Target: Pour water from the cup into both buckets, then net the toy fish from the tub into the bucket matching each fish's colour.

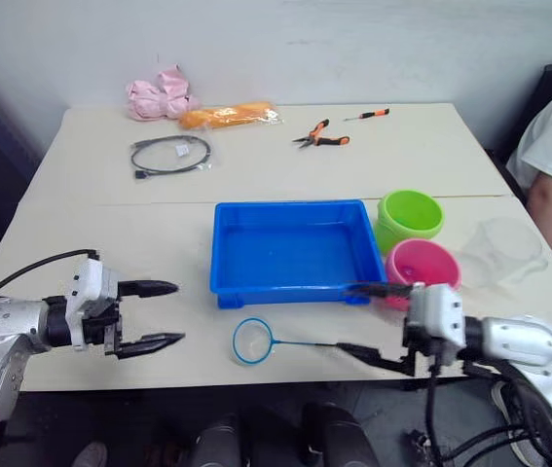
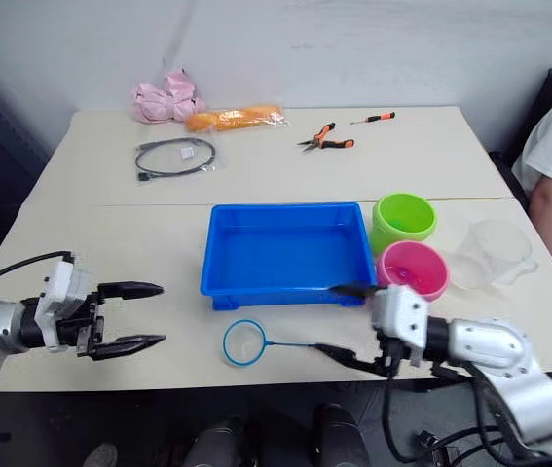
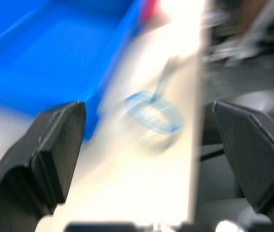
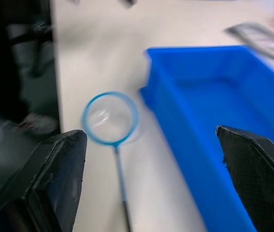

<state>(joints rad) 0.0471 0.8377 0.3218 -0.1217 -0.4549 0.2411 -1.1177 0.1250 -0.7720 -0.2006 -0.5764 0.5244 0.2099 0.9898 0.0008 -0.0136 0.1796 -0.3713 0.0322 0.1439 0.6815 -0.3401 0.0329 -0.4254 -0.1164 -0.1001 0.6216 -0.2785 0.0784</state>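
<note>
Both claws spread and empty at the table's near edge, net lying between them.

The left claw [image 1: 164, 315] has its fingers apart, holding nothing; to its right lies the net [image 1: 253, 341], hoop on the table and handle running toward the right claw [image 1: 378, 323], whose fingers are also apart (the handle's tip ends just by the lower one). Beyond the net sits the tub [image 1: 290, 249]. Beyond the right claw stand the pink bucket [image 1: 422, 268] and green bucket [image 1: 409, 218], with the cup [image 1: 501, 251] to their right.
</note>
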